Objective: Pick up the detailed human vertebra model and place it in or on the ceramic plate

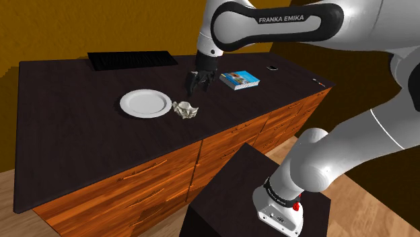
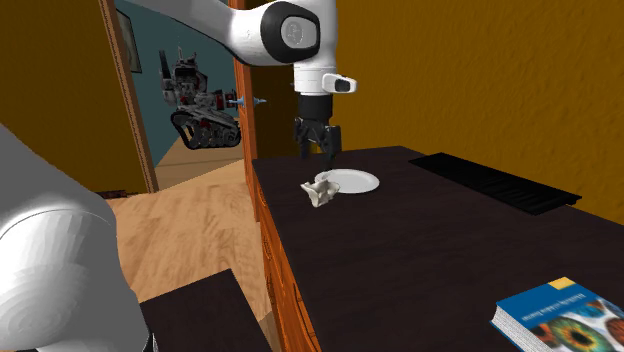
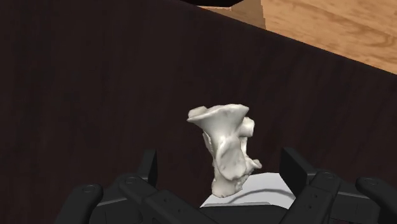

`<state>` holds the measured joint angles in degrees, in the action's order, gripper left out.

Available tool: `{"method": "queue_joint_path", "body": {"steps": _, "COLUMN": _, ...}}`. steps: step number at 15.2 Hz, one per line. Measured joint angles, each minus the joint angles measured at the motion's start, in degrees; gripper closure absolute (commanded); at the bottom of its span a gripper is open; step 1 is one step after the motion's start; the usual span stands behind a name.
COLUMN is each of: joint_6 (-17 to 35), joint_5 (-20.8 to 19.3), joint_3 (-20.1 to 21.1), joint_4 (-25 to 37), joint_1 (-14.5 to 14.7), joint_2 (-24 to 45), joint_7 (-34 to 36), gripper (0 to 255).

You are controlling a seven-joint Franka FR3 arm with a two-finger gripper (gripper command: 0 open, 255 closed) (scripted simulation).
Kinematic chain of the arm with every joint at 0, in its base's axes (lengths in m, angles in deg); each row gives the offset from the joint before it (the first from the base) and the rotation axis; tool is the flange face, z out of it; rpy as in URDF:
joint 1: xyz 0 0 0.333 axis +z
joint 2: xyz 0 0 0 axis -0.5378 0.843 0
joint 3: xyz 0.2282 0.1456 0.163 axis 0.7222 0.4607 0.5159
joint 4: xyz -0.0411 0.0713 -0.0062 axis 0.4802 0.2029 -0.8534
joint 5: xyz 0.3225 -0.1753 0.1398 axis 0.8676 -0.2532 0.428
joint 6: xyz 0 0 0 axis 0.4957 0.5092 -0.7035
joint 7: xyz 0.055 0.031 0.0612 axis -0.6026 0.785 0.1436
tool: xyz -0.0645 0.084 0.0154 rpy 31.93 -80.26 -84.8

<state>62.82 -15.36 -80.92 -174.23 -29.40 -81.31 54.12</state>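
1. Shoulder view: the arm (image 1: pixel 283 23) reaches from its stand (image 1: pixel 229 195) up and over to the counter (image 1: pixel 81 141), a dark top on wooden drawers (image 1: pixel 155 182).
2. A flat black panel (image 1: pixel 132 60) lies at the counter's far edge, well apart from the rest.
3. The plate (image 1: pixel 145 103) is white and round and sits flat on the counter near the middle. Its face is plain white from rim to rim.
4. A book (image 1: pixel 240 79) with a blue cover lies flat toward the shoulder view's right, apart from the plate.
5. The gripper (image 1: pixel 198 87) points down and hangs above the counter, between book and plate in the shoulder view. In the second exterior view it hovers over the vertebra. Its fingers (image 3: pixel 147 167) stand spread, pinching nothing.
6. The vertebra (image 1: pixel 186 109) is a pale, knobbly bone shape. It lies on the counter just beside the plate's rim, on the shoulder view's right side of it. I cannot tell whether it touches the rim. In the wrist view it shows below and between the open fingers, which are clear of it, with a piece of the plate at its near end.
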Motion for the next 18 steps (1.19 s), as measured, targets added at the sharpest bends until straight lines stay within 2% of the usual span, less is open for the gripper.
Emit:
{"method": "queue_joint_path", "body": {"steps": 5, "joint_6": 5.16, "joint_5": 1.22, "joint_3": 1.27, "joint_4": 2.32, "joint_1": 0.94, "joint_2": 8.46, "joint_7": 1.12, "gripper": 0}}
{"method": "queue_joint_path", "body": {"steps": 12, "joint_6": 10.55, "joint_5": 1.47, "joint_3": 1.63, "joint_4": -0.6, "joint_1": 1.16, "joint_2": 10.99, "joint_7": 1.13, "gripper": 0}}
{"method": "queue_joint_path", "body": {"steps": 18, "joint_6": 11.09, "joint_5": 1.49, "joint_3": 1.68, "joint_4": -0.96, "joint_1": 1.19, "joint_2": 11.13, "joint_7": 1.15, "gripper": 0}}
